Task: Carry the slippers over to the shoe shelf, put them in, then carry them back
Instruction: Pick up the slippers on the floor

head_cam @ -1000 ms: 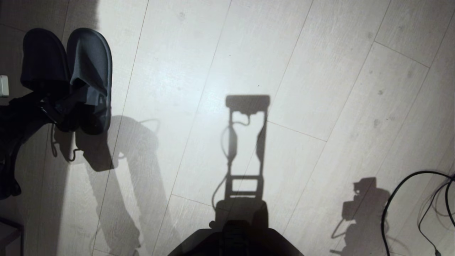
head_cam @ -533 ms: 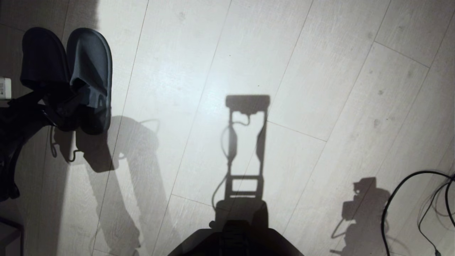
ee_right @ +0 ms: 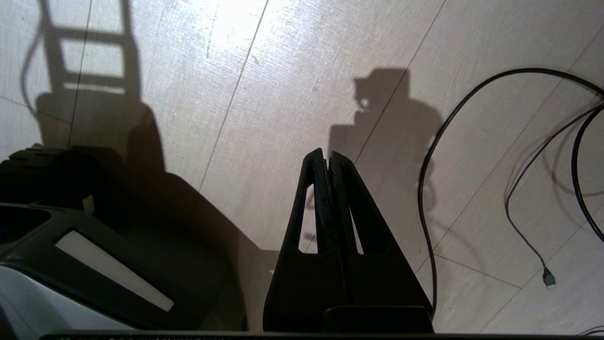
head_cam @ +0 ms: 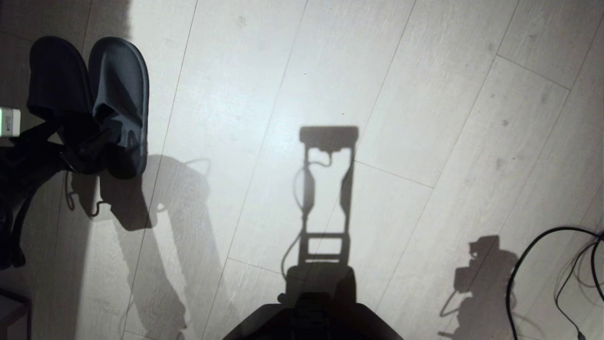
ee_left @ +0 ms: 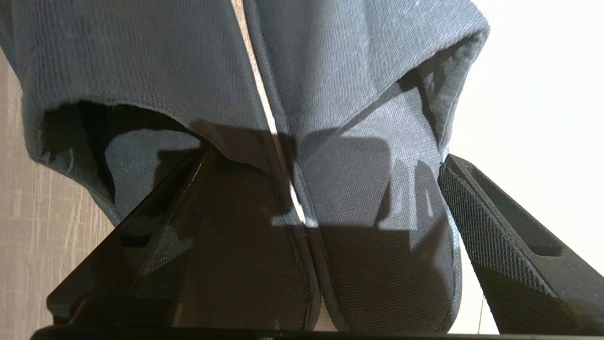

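The slippers (head_cam: 118, 89), dark blue-grey fabric, lie side by side on the pale floor at the far left of the head view, toes pointing away from me. My left gripper (head_cam: 89, 146) hangs over their heel ends, open wide. In the left wrist view the slippers (ee_left: 339, 85) fill the picture. One finger (ee_left: 155, 222) lies over the insole of one slipper at its opening. The other finger (ee_left: 490, 226) stands outside the other slipper's outer edge. My right gripper (ee_right: 325, 153) is shut and empty above the floor. The shoe shelf is out of view.
Black cables (head_cam: 542, 255) loop over the floor at the right, close to the right gripper in its wrist view, cables (ee_right: 429, 198). My own base (head_cam: 311, 321) shows at the bottom middle. A dark furniture edge (head_cam: 14, 302) sits at the bottom left.
The left wrist has rolled a little over the slippers' heels. The slippers and the right arm have not moved.
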